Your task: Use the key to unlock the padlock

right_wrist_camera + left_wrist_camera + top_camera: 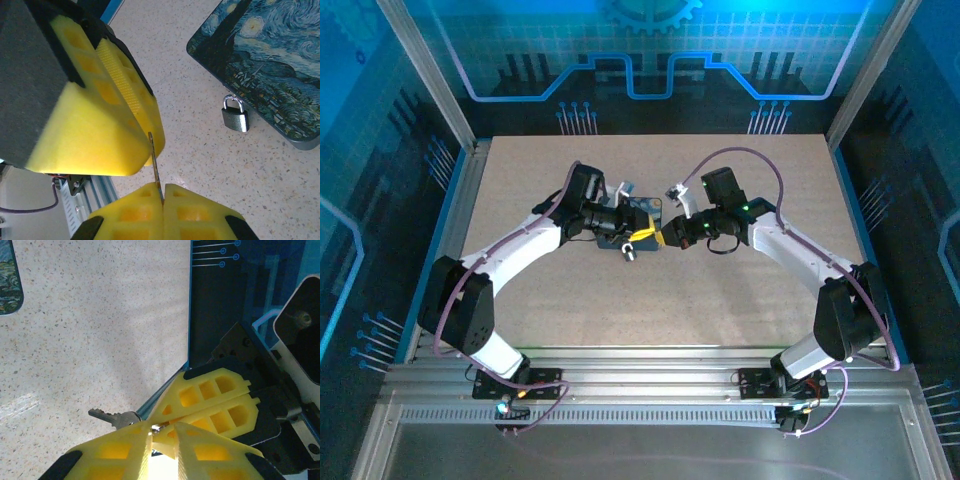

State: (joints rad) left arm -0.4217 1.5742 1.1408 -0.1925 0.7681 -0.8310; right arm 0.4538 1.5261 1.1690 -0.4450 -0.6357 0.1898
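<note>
The small padlock (235,119) hangs by its silver loop at the edge of the dark blue swirl-painted box (270,75) and rests on the table; from above, the padlock (629,252) lies just in front of the box (642,212). My right gripper (163,192) is shut on the key (156,165), which stands edge-on out of its fingertips. The key's free end reaches the yellow fingers (100,135) of my left gripper. In the left wrist view my left gripper (162,432) has a narrow gap between its fingers. The key (107,416) pokes out left past one fingertip.
Both arms meet over the middle of the speckled tabletop (740,300), just above the box. A corner of the box (10,285) shows in the left wrist view. Aluminium rails (650,365) run along the near edge, with frame posts at the sides.
</note>
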